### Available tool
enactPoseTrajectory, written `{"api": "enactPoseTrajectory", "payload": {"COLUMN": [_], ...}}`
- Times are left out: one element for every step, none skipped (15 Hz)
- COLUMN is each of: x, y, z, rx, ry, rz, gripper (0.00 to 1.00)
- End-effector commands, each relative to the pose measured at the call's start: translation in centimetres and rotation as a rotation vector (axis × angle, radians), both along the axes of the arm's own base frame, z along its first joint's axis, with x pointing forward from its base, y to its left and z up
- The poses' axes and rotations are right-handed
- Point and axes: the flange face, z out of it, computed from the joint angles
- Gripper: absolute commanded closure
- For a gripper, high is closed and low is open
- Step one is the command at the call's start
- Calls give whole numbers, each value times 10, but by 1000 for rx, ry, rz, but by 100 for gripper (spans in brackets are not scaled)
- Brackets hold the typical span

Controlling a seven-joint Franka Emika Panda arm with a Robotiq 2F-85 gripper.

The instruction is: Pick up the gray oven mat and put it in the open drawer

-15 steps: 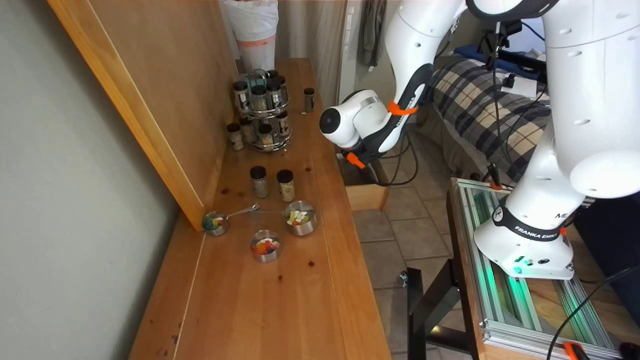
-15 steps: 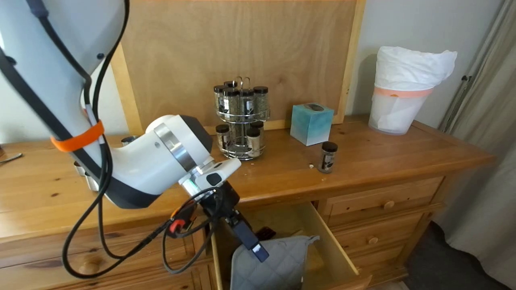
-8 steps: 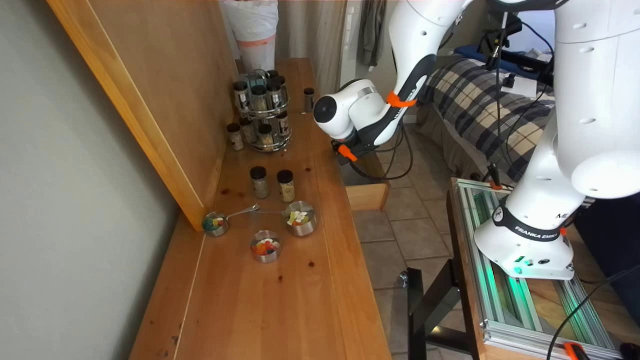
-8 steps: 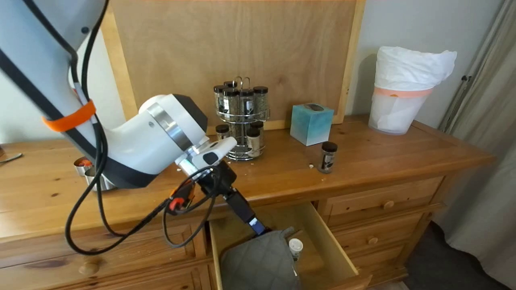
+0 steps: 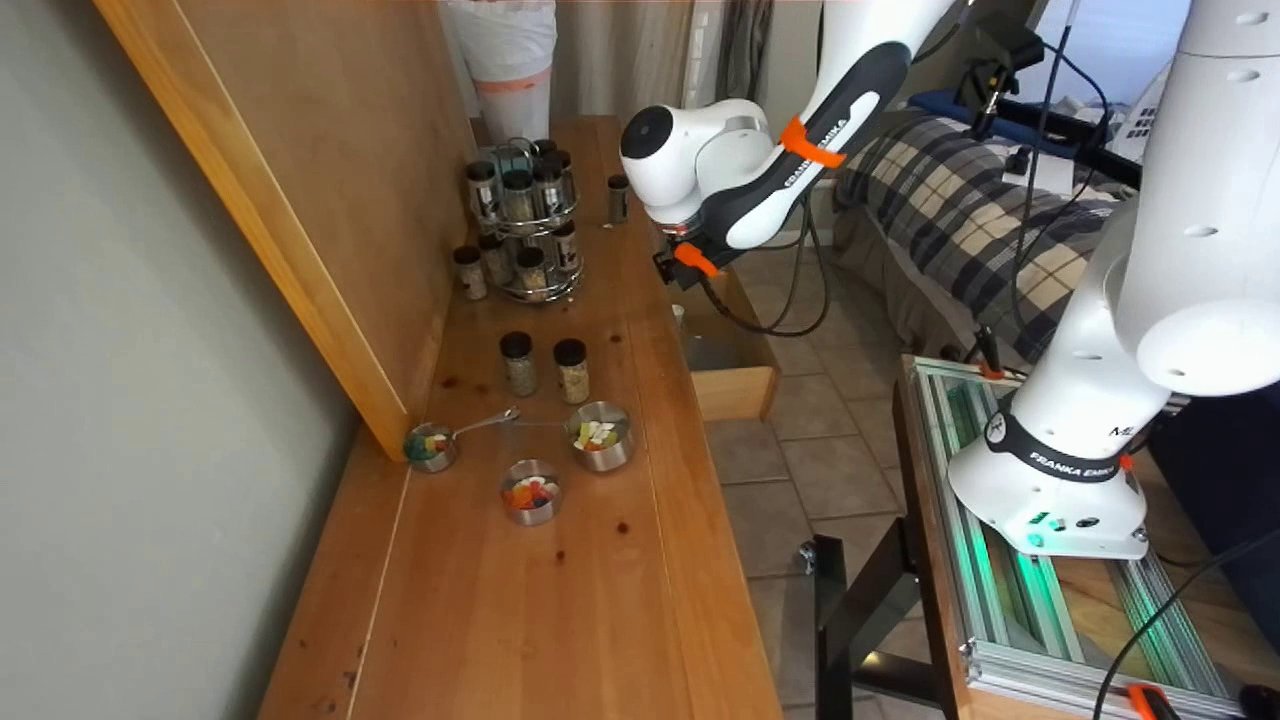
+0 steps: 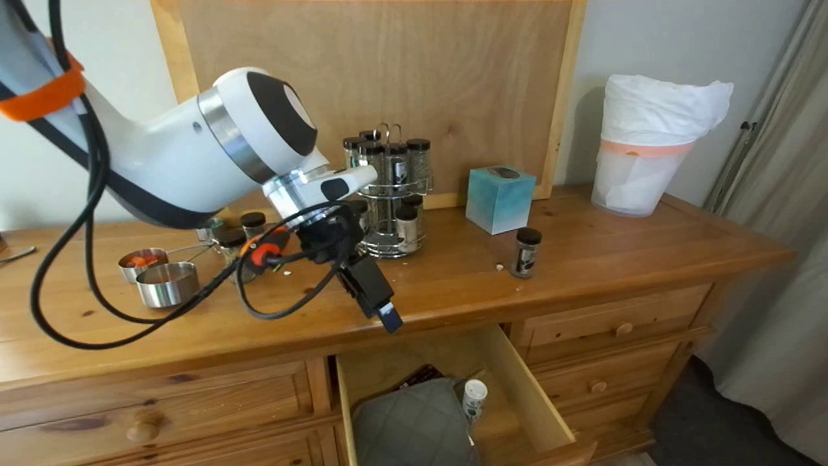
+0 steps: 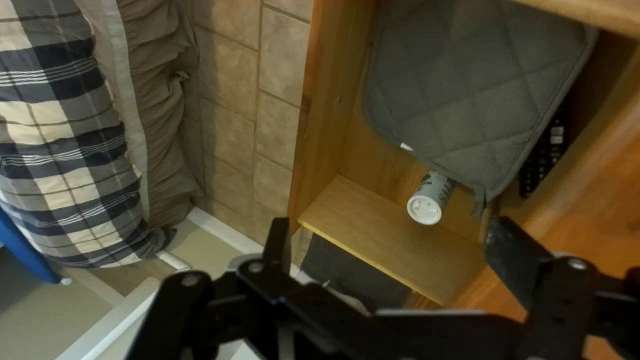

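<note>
The gray oven mat (image 6: 414,427) lies inside the open drawer (image 6: 540,404) in an exterior view, its front part cut off by the frame's lower edge. In the wrist view the quilted mat (image 7: 470,95) covers much of the floor of the drawer (image 7: 390,240), its corner loop beside a white bottle. My gripper (image 6: 390,317) is above the drawer near the counter's front edge, apart from the mat. In the wrist view the gripper (image 7: 389,227) has its fingers wide apart with nothing between them. In an exterior view the drawer (image 5: 735,392) shows below my wrist.
A white bottle (image 6: 474,398) and a dark remote (image 7: 545,155) lie in the drawer by the mat. On the counter (image 6: 582,259) stand a spice rack (image 6: 388,188), a lone jar (image 6: 526,252), a tissue box (image 6: 499,199) and measuring cups (image 5: 600,437). A bed (image 5: 960,210) stands opposite.
My gripper has let go of the mat and moved up out of the drawer. The mat has settled lower in the drawer, and the bottle beside it now shows.
</note>
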Motion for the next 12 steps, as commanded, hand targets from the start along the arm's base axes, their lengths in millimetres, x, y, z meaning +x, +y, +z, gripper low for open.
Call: {"api": "enactPoseTrajectory", "payload": {"x": [-30, -35, -40, -44, -48, -51, -55, -60, -64, -70, -76, -80], "y": [11, 14, 17, 20, 23, 25, 29, 33, 35, 37, 39, 38], "z": [36, 45, 54, 62, 70, 78, 86, 95, 105, 115, 126, 136], "rx": [128, 159, 191, 223, 253, 285, 324, 361, 398, 433, 466, 499], "ry": [98, 118, 123, 136, 140, 145, 139, 142, 144, 145, 149, 155], "rz": [102, 139, 181, 221, 265, 308, 350, 389, 430, 472, 516, 557], "gripper": [0, 0, 0, 0, 0, 0, 0, 0, 0, 0, 0, 0]}}
